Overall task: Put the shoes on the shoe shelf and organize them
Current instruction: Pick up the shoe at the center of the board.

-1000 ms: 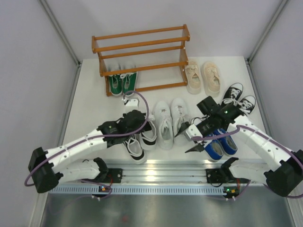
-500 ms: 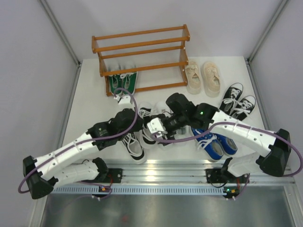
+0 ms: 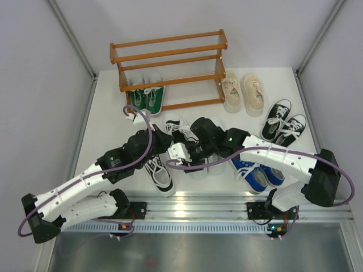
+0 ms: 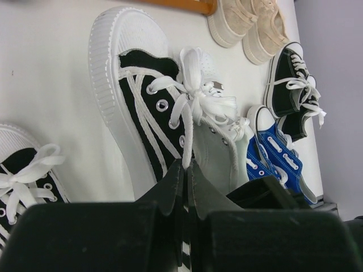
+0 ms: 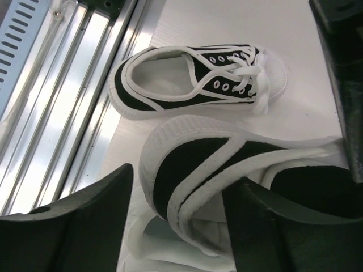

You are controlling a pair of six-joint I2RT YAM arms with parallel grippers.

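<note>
Nearest me, along the front edge, a ribbed aluminium rail (image 3: 193,207) spans the rig with both arm bases bolted to it; in front of it lies a dull grey metal sheet (image 3: 198,252); behind it the tabletop (image 3: 108,124) is matt white, catching a little glare close to the rail. Just past the rail a flat black-and-white shoe (image 3: 160,175) rests on its sole; beside it the tilted black-and-white shoe (image 4: 142,102) points its toe toward the shelf, sole edge turned aside; the left claw (image 4: 184,187) is pressed together, pinching that shoe by its lace; the right claw (image 5: 178,181) stands spread, one finger on either side of the same shoe's heel, and whether they touch it I cannot tell. A white shoe (image 4: 218,153) sits just behind the tilted one, mostly hidden by the arms; to the right is the blue pair (image 3: 258,173); farther back and nearer the right edge, the black canvas pair (image 3: 283,120). At the far side the beige pair (image 3: 243,92) stands just beside the right end of the shoe shelf (image 3: 170,56); the green pair (image 3: 146,99) is tucked under the rails at its left end, lowest level. Pale grey walls close the space on three sides; slanting aluminium posts (image 3: 71,39) mark the back corners.
</note>
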